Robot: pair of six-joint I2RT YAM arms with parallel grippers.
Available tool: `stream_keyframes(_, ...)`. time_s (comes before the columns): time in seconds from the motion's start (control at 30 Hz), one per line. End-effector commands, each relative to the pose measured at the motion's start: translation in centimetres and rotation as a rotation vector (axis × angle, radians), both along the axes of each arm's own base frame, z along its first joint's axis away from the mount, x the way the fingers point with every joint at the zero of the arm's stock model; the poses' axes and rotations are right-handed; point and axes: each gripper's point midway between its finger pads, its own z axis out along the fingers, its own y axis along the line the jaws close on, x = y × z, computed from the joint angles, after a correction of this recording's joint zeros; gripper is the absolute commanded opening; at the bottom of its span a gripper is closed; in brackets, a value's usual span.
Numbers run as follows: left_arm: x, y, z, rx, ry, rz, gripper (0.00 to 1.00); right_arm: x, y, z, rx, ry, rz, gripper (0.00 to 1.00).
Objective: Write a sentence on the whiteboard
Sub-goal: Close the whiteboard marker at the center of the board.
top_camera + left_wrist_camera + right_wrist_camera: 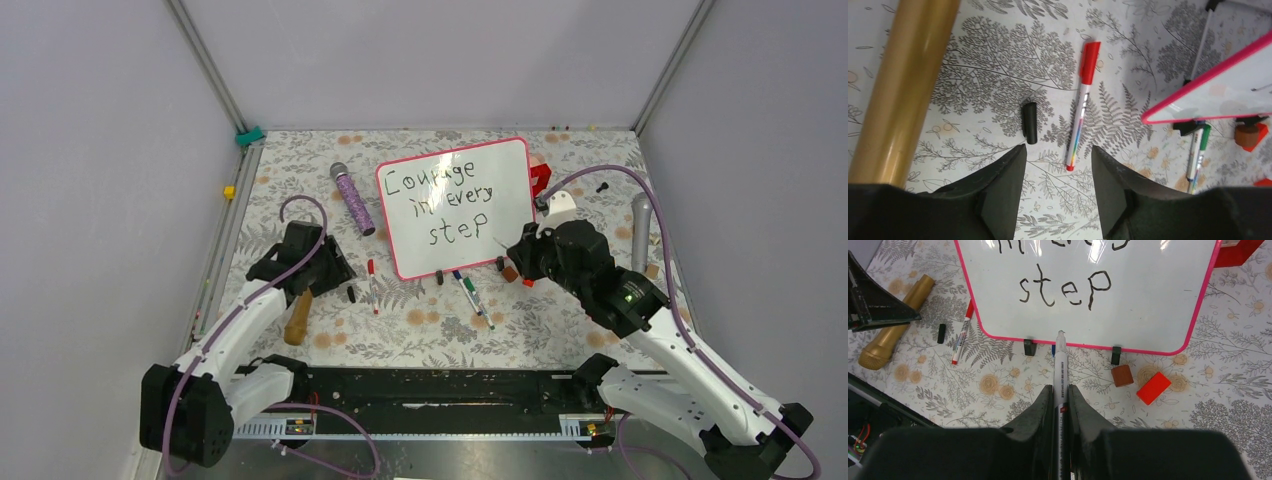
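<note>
The whiteboard (pixel 505 165) with a pink-red frame stands tilted on small feet in the middle of the table. The sentence (pixel 452 200) on it reads "Courage in every step" in black. In the right wrist view "step" (pixel 1065 287) shows on the whiteboard (pixel 1148 305). My right gripper (pixel 1060 387) is shut on a white marker (pixel 1060 362). The marker's tip sits just in front of the board's lower edge, off the surface. In the top view this gripper (pixel 515 255) is at the board's lower right corner. My left gripper (pixel 1058 150) is open and empty over the table, left of the board (pixel 1218 95).
A black cap (pixel 1030 122) and a red-capped marker (pixel 1083 105) lie just ahead of my left gripper, and a gold microphone (pixel 903 90) lies to its left. A brown block (pixel 1122 375), a red block (pixel 1154 388), two markers (pixel 470 290), a purple microphone (pixel 352 200) and a grey microphone (pixel 640 230) lie around the board.
</note>
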Motion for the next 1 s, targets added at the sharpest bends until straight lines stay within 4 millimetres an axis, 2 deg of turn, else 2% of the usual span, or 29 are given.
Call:
stream_keyframes(0.0, 1.5, 1.2, -0.2, 0.081, -0.032, 0.077, 0.50, -0.2, 1.1, 1.3, 0.063, -0.010, 0.042, 0.00)
stream_keyframes(0.13, 1.4, 1.1, -2.0, 0.161, 0.073, 0.079, 0.45, -0.2, 1.4, 1.0, 0.069, -0.010, 0.049, 0.00)
stream_keyframes(0.23, 1.4, 0.5, -2.9, 0.197, 0.127, 0.048, 0.44, -0.1, 1.4, 0.9, 0.068, -0.009, 0.048, 0.00)
stream_keyframes(0.33, 1.6, 0.0, -3.2, 0.208, 0.123, 0.031, 0.45, 0.0, 1.5, 0.8, 0.066, -0.008, 0.049, 0.00)
stream_keyframes(0.63, 2.5, 0.9, -4.1, 0.279, 0.137, 0.044, 0.37, 0.3, 0.9, 1.3, 0.060, -0.037, 0.018, 0.00)
stream_keyframes(0.87, 2.0, 0.7, -6.5, 0.279, 0.176, 0.028, 0.35, 0.2, 0.9, 1.2, 0.062, -0.029, 0.020, 0.00)
stream_keyframes(0.97, 1.9, 0.3, -7.3, 0.260, 0.180, 0.024, 0.25, 0.1, 0.6, 1.4, 0.060, -0.031, 0.014, 0.00)
